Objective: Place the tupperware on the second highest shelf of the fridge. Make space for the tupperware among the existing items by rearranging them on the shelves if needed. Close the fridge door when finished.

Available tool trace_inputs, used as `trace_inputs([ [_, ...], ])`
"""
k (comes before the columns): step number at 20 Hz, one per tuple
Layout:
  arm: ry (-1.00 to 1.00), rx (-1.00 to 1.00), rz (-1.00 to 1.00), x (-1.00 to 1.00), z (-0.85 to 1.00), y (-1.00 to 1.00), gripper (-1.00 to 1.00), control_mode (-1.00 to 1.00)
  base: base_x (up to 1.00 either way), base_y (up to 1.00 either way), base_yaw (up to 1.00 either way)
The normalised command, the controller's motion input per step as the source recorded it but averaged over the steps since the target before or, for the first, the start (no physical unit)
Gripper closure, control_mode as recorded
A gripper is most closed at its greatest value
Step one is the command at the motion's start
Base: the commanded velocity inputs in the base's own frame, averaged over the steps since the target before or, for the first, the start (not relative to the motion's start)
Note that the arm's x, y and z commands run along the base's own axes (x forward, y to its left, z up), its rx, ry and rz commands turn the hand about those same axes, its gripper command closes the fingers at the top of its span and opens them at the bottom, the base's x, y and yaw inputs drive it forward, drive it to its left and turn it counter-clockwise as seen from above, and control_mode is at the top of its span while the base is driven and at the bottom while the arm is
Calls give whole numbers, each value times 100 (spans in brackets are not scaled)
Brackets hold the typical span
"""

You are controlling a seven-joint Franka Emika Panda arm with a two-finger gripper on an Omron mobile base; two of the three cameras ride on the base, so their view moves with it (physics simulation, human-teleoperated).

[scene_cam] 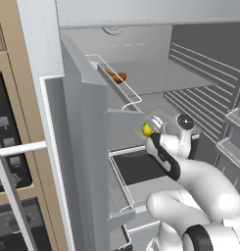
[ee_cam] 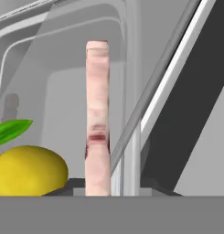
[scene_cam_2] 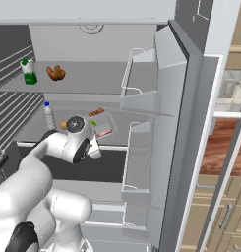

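Both doors of the fridge [scene_cam: 82,162] stand open and my arm reaches inside. My gripper [scene_cam: 152,133] is shut on the tupperware [scene_cam: 156,122], a translucent tub holding a yellow lemon [ee_cam: 29,171] and red pieces [ee_cam: 97,119]. In the right base view the tupperware [scene_cam_2: 104,125] hangs tilted just ahead of the gripper [scene_cam_2: 95,136]. It is low over the second highest shelf [scene_cam_2: 28,133]; whether it touches the shelf is unclear. A white bottle [scene_cam_2: 48,116] stands on that shelf to the left. One shelf up are a green bottle [scene_cam_2: 28,71] and orange sausage-like pieces [scene_cam_2: 55,73].
The left door [scene_cam: 87,122] with its wire bin [scene_cam: 116,81] sits close beside the hand. The right door [scene_cam_2: 176,123] carries bins [scene_cam_2: 139,103] too. A black-fronted oven [scene_cam: 6,147] stands left of the fridge. A dark drawer [scene_cam_2: 107,167] lies under the shelf.
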Motion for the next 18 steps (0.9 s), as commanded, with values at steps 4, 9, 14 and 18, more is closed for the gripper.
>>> trace_inputs([
  [4,0,5,-7,68,0,-1,100,-100,0,0,0],
  [9,0,0,-8,53,0,-4,100,-100,0,0,0],
  [14,0,0,-11,37,-10,-3,-100,-100,0,0,0],
  [18,-1,0,-7,16,-10,-7,-100,-100,0,0,0],
])
